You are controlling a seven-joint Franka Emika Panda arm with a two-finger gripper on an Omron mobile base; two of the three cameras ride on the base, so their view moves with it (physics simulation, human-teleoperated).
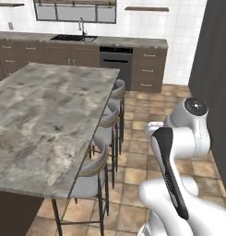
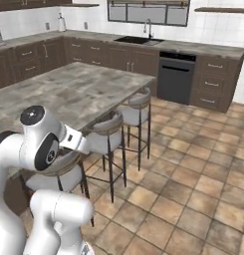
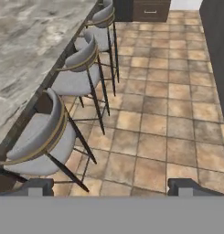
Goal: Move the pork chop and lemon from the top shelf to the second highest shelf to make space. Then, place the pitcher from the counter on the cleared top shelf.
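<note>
The pork chop, the lemon, the top shelf, the second highest shelf and the pitcher are all out of view. My gripper [image 3: 111,186] is open, its two dark fingertips [image 3: 34,186] far apart with nothing between them. It points down at the tiled floor [image 3: 163,114] beside a row of bar stools [image 3: 38,137]. The white arm [image 1: 179,152] stands folded close over the base.
A long marble island counter [image 1: 45,115] runs along my left with three grey stools [image 1: 98,166] tucked at its edge. A tall dark unit [image 1: 216,69] rises on the right. The back wall has brown cabinets, a sink [image 1: 73,38] and a dishwasher [image 1: 115,60]. Open floor lies between the island and the dark unit.
</note>
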